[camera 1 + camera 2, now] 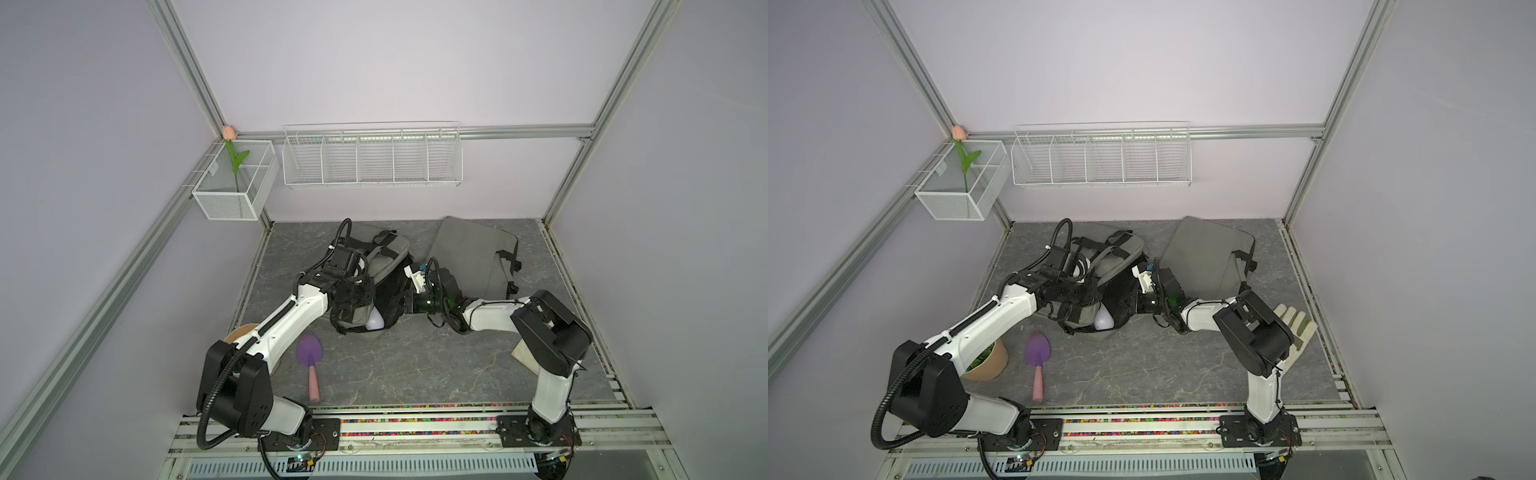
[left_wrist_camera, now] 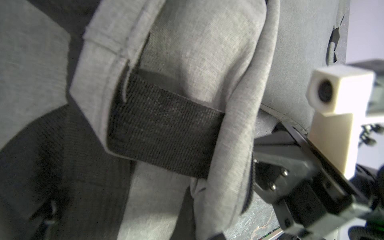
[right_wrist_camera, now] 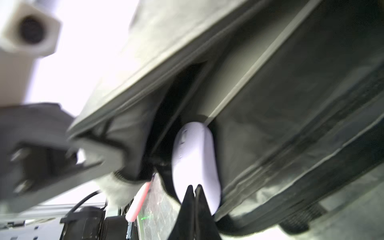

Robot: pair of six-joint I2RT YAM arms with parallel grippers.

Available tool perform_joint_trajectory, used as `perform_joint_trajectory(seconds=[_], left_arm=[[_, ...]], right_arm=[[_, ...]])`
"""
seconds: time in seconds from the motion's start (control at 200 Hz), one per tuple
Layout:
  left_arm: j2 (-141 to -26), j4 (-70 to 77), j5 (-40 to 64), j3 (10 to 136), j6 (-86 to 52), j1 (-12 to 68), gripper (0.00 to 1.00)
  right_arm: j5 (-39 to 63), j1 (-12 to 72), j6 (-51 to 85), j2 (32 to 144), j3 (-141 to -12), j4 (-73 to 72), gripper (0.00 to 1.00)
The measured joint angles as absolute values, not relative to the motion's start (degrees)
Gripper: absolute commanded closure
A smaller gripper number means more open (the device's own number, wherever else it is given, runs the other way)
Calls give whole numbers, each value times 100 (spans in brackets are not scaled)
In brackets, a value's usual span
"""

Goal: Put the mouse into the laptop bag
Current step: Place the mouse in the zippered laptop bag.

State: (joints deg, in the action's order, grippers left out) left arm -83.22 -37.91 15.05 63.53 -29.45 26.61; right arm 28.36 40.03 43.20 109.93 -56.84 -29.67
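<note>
Now, left fingers (image 3: 104,153) clamped on laptop bag (image 1: 386,257) flap, left of frame; bag mouth gaping; white mouse (image 3: 193,158) lying inside mouth, centre frame; right fingers (image 3: 192,197) pressed together, holding nothing, lower centre, just beside mouse.

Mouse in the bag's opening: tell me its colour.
The mouse is white, faintly lilac; clearest in the right wrist view.

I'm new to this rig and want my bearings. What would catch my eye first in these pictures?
First the white mouse, lodged in the open mouth of the grey laptop bag at mid-table, with the right gripper shut just before it and the left gripper pinching the bag's edge. Then the purple trowel lying in front of the bag, and the pink tulip in the mesh basket on the wall.
</note>
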Motion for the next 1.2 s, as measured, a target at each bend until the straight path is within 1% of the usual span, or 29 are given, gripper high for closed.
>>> perform_joint_trajectory(seconds=[0.16,0.305,0.375,0.485,0.635,0.705,0.775,1.03,1.2], left_arm=[[-8416,-3760,1577,6353,-2969,2661,100],[-8468,-3760,1584,6355,-2985,2650,100],[-8490,-3750,1588,6355,-2989,2611,100],[-8530,-3828,1586,6381,-2987,2609,100],[-8556,-3841,1601,6381,-2987,2609,100],[-8558,-3819,1634,6381,-2987,2609,100],[-8565,-3798,1658,6381,-2987,2611,100],[-8573,-3669,1741,6386,-2987,2615,100],[-8573,-3662,1745,6386,-2987,2615,100]], right_arm=[[2836,4292,4136,11336,-6316,-2139,93],[2888,4613,4213,11762,-6670,-2058,93],[2978,4720,4416,12016,-6783,-2244,93],[3072,4845,4862,12376,-6785,-2961,93],[3173,4816,5402,12464,-6407,-3983,92],[3194,4768,5520,12418,-6147,-4274,92],[3177,4716,5522,12243,-5850,-4244,93],[2716,4770,4989,11004,-5247,-3168,93],[2460,5068,4692,10779,-5196,-2687,93]])
